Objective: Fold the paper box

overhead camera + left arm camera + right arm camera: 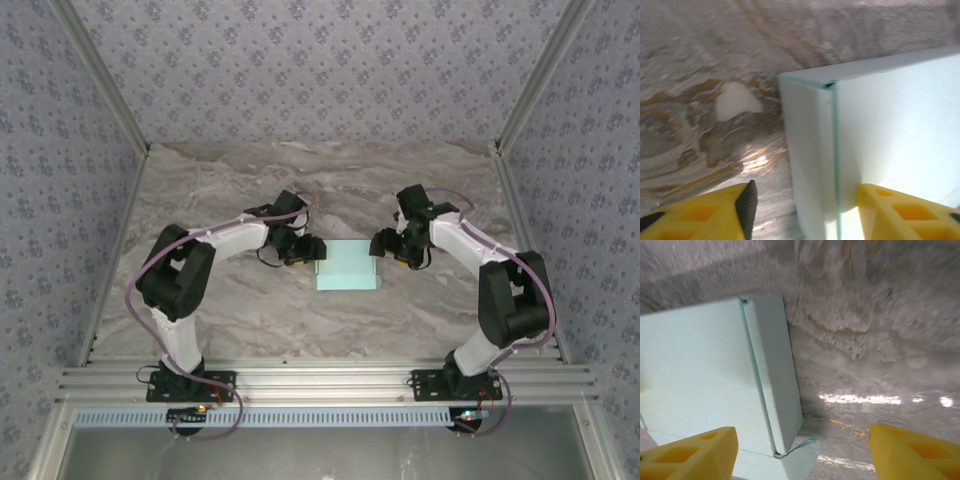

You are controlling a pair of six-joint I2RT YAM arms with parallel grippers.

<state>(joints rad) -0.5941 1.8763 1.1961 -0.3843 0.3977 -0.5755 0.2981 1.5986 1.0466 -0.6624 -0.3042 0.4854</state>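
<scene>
The paper box (347, 265) is a flat light aqua shape lying on the marble table between my two grippers. My left gripper (312, 250) sits at its left edge. In the left wrist view this gripper (806, 200) stands open astride the box's left side wall (807, 150). One yellow finger (900, 210) is over the box top, and the black-padded finger (746, 202) is out over the table, apart from the wall. My right gripper (380, 243) is at the box's right edge. It (803, 442) is open around the right side wall (775, 370), where a rounded tab (802, 457) sticks out at the near corner.
The marble table (250, 190) is walled by patterned panels at the back and both sides. An aluminium rail (320, 380) with both arm bases runs along the near edge. Bare tabletop lies beyond and in front of the box.
</scene>
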